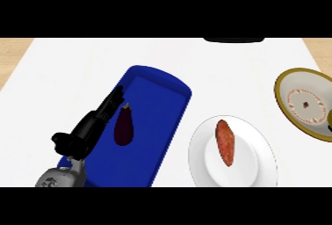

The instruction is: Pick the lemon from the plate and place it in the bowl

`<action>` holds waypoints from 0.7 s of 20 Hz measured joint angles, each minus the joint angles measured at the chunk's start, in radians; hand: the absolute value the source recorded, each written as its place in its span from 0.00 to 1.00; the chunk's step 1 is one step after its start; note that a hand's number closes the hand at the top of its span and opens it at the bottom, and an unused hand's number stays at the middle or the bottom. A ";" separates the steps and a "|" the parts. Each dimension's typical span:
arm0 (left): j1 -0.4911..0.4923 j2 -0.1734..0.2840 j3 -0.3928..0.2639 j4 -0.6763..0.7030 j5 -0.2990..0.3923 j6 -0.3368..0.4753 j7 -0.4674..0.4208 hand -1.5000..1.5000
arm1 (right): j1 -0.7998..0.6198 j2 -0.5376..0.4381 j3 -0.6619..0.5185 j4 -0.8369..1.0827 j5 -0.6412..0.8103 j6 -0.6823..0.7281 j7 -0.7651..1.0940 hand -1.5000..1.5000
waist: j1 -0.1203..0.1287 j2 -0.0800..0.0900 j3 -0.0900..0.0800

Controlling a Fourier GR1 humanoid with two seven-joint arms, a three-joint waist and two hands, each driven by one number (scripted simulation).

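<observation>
— Reaching over the blue rectangular tray (152, 132), the left hand (91, 127) lies with straight fingers beside a dark purple aubergine (123, 126), holding nothing.

— Only a sliver of lemon in sight; the white round plate (259, 167) carries an orange-brown sweet potato (225, 141). The gold-rimmed bowl (285, 99) waits at the table's right edge. The lemon's already picked, I'd judge.

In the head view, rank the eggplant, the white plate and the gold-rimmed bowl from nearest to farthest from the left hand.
From the left hand:
1. Eggplant, right beside the fingers, on the blue tray.
2. White plate, to the right, holding an orange-brown item.
3. Gold-rimmed bowl, far right edge.
</observation>
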 measured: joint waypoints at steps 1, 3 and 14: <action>-0.004 -0.006 -0.004 0.010 -0.007 0.003 -0.005 0.50 | -0.035 0.010 0.002 0.042 0.022 -0.022 -0.008 1.00 | 0.002 0.000 0.000; -0.005 -0.009 -0.006 0.007 -0.011 0.003 -0.004 0.50 | -0.112 0.019 -0.001 0.133 0.054 -0.053 -0.024 1.00 | 0.006 0.001 0.000; -0.031 -0.030 -0.027 0.001 -0.027 0.004 0.016 0.50 | -0.367 0.017 0.108 0.657 0.234 0.033 -0.090 0.00 | 0.036 0.011 0.001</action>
